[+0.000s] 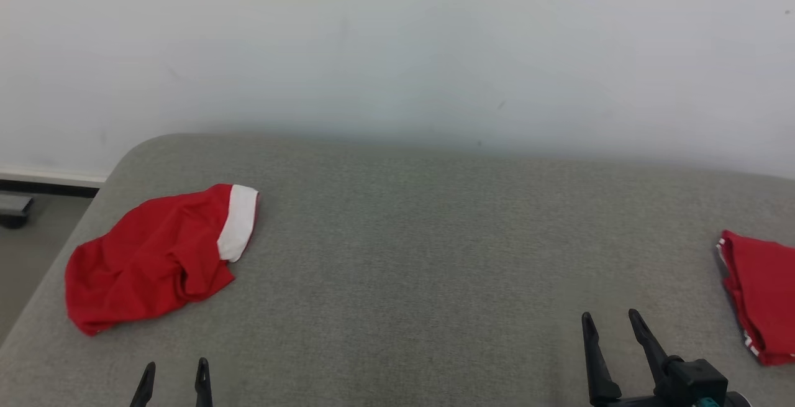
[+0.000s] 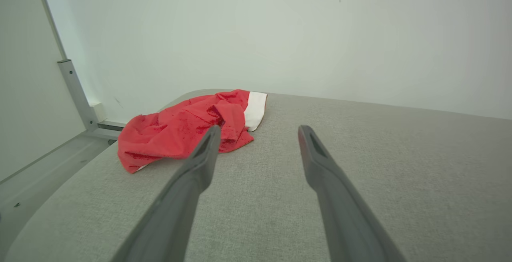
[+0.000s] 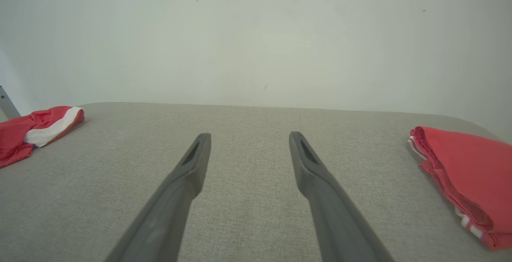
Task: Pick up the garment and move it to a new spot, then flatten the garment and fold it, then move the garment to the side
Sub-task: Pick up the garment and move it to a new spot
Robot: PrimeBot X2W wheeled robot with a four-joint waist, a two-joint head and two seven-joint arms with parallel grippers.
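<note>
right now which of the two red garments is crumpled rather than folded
The left red garment, with the broad white band: it lies bunched up. The right red garment is folded flat, with thin white stripes.

A grey, cloth-covered desk [image 1: 404, 258] with a rounded far-left corner stands against a plain white wall [image 1: 397, 46]. Near its right edge lies a folded red cloth [image 1: 761, 295] with white-striped trim. Off its left side are grey floor [image 1: 31, 251], a dark skirting strip [image 1: 43, 187] and a pale metal post [image 2: 74, 90].
</note>
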